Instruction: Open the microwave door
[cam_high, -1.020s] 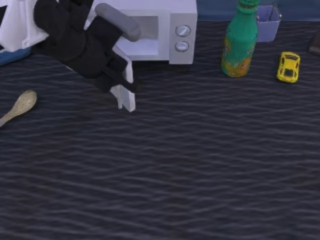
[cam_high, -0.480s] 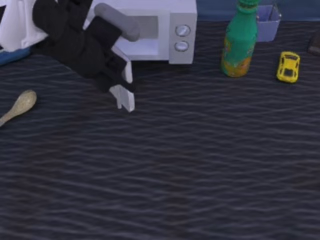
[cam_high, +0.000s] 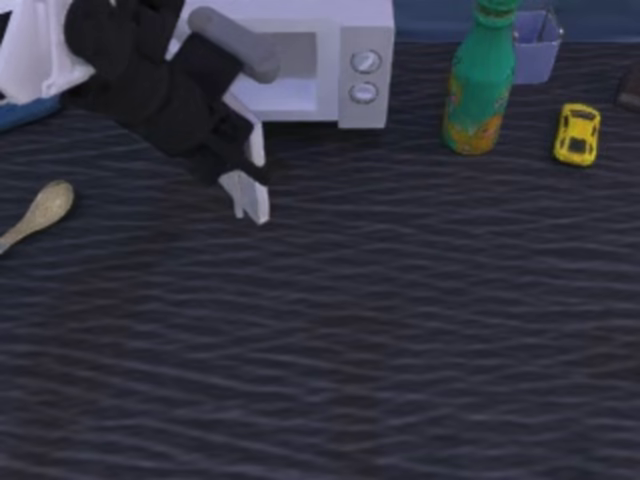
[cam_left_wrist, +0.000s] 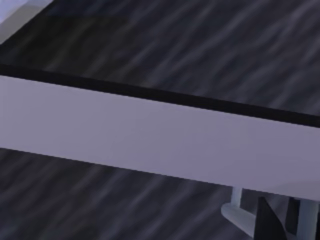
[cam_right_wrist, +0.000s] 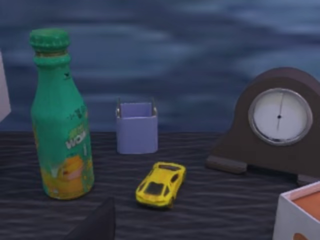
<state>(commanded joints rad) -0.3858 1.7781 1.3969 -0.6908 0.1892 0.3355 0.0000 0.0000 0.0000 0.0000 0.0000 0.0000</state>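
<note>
The microwave (cam_high: 320, 60) sits at the back of the surface (cam_high: 400, 330), left of centre, with its cavity exposed. The microwave door (cam_high: 250, 185) is swung well out, seen edge-on from above as a thin white panel pointing toward the front; in the left wrist view it is a broad pale band (cam_left_wrist: 160, 135) close across the camera. The left end effector (cam_high: 235, 150) is right at the door near its free edge, but I cannot tell how far its fingers are apart or whether they hold the panel.

In my judgement the opening is nearly complete. To finish well, follow the door's arc around the hinge rather than pulling straight, keeping the force light so the microwave does not slide.

The right end effector is not visible from above.
</note>
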